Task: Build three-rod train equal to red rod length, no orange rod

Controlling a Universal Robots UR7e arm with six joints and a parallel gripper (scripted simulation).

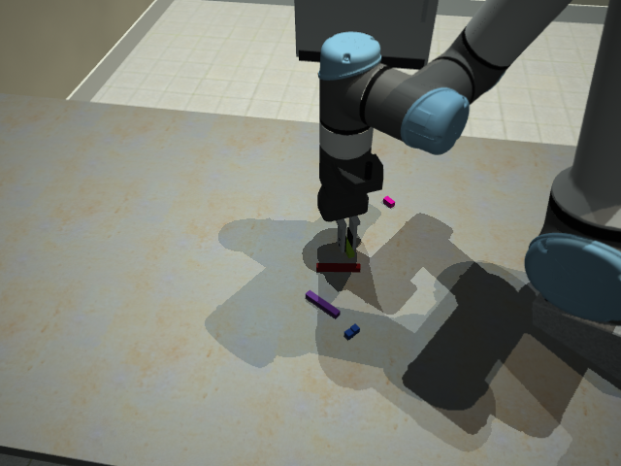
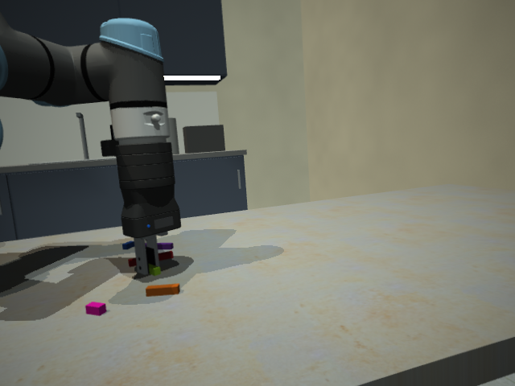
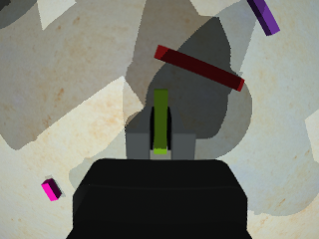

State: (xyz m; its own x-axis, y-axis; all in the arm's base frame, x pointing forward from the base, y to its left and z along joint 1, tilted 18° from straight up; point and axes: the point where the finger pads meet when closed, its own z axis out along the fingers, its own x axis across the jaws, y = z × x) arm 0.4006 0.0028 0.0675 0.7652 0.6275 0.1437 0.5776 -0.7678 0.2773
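Observation:
My gripper [image 1: 347,249] [image 2: 149,269] [image 3: 160,119] is down at the table, with its fingers shut on the lime rod [image 1: 350,249] [image 2: 154,270] [image 3: 160,119]. The pads sit against both long sides of it. The red rod [image 1: 338,267] [image 2: 166,256] [image 3: 199,68] lies flat just beyond the lime rod's far end in the wrist view, at a slant to it, apart. The purple rod [image 1: 322,304] [image 2: 165,245] [image 3: 264,17] lies flat beyond the red one. Two small blue rods [image 1: 351,331] [image 2: 128,244] lie close together near the purple rod. The magenta rod [image 1: 388,201] [image 2: 96,308] [image 3: 51,189] lies alone.
The orange rod [image 2: 162,289] lies near the gripper, on the side away from the red rod; the gripper hides it in the top view and the wrist view. The arm's base stands at the right in the top view. Arm shadows darken the table around the rods.

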